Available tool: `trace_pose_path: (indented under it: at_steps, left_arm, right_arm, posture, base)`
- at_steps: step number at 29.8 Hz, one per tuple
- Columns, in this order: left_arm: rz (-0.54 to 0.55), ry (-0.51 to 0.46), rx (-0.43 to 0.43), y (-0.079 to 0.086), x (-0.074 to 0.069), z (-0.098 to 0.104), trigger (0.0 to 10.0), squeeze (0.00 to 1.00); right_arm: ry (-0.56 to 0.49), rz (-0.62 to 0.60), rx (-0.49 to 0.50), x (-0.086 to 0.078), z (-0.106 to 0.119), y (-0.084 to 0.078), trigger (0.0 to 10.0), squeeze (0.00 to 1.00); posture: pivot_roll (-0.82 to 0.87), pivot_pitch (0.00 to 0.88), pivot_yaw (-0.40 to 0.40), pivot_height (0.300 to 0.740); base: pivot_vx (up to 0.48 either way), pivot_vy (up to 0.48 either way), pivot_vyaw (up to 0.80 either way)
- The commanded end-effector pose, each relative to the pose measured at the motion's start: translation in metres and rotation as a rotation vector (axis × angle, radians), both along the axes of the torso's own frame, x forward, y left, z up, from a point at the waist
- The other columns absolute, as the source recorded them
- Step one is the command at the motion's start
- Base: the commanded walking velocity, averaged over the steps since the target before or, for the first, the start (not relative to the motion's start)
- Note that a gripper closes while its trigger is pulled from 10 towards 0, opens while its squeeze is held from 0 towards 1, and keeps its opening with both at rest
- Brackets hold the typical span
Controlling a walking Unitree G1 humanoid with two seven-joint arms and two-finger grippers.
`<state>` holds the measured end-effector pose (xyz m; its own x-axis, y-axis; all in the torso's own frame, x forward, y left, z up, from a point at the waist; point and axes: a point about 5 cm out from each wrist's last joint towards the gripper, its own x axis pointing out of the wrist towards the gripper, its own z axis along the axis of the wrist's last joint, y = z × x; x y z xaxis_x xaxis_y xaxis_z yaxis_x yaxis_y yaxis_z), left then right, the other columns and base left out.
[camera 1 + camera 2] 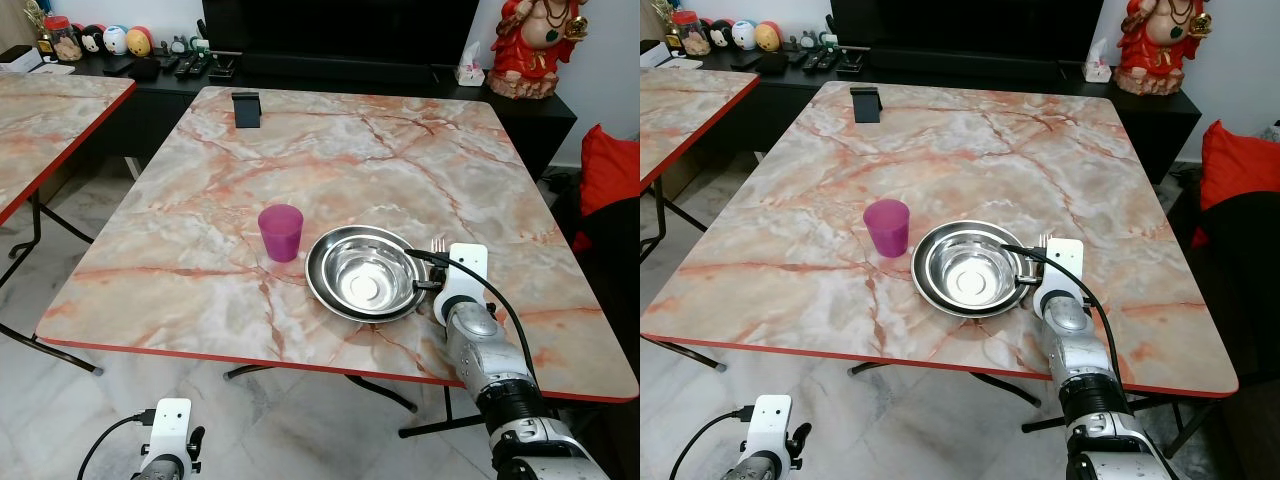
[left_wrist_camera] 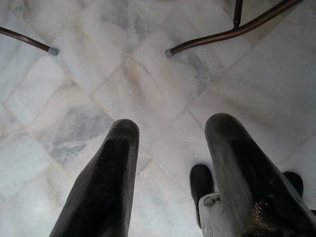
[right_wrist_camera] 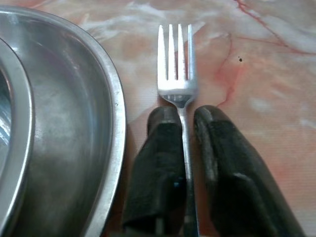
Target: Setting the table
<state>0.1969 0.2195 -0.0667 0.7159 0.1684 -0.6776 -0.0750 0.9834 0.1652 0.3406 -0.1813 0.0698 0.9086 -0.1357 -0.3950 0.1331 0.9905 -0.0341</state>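
One fork (image 3: 177, 64) lies between the right end effector's fingers, flat on the marble desk (image 1: 400, 150) just beside one steel plate (image 1: 325, 285) holding one bowl (image 1: 365, 277). One purple cup (image 1: 281, 232) stands beside. The left end effector (image 2: 170, 148) hangs open over tiled floor (image 2: 148, 84).

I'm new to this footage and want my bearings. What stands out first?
A steel bowl in a steel plate sits near the marble table's front edge, with a purple cup just to its left. On the plate's right, the right gripper straddles a fork flat on the tabletop. The left gripper hangs open over the floor.
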Motion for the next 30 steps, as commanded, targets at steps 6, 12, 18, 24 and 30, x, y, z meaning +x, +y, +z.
trace_pose_path:
  at_steps: [6,12,18,24,30]
  left_arm:
    - [-0.007,0.015,0.007,0.0005,-0.0017,-0.0011,10.0,0.0]
    - [-0.008,0.016,0.006,0.0002,-0.0017,-0.0012,10.0,0.0]
    - [-0.009,0.015,0.007,0.0,-0.0015,-0.0011,10.0,0.0]
    - [-0.009,0.015,0.009,0.0,-0.0013,-0.001,10.0,0.0]
    - [-0.008,0.014,0.01,0.0003,-0.001,-0.0008,10.0,0.0]
  right_arm:
    - [-0.007,0.0,0.004,0.0028,0.0026,0.0019,10.0,0.53]
    - [-0.006,0.004,0.004,0.003,0.0023,0.004,10.0,0.0]
    - [-0.009,-0.007,0.002,0.0033,0.0026,0.0022,10.0,0.0]
    - [-0.009,-0.017,-0.003,0.0031,0.0026,0.0003,10.0,0.0]
    - [-0.01,-0.031,-0.005,0.003,0.0023,-0.0005,10.0,0.0]
  posture:
    - [-0.01,0.017,-0.035,0.74]
    - [-0.01,0.016,-0.035,0.74]
    - [-0.01,0.016,-0.035,0.74]
    - [-0.01,0.016,-0.034,0.74]
    - [-0.01,0.016,-0.034,0.74]
  base:
    - [0.0,0.0,0.0]
    - [0.0,0.0,0.0]
    - [0.0,0.0,0.0]
    - [0.0,0.0,0.0]
    - [0.0,0.0,0.0]
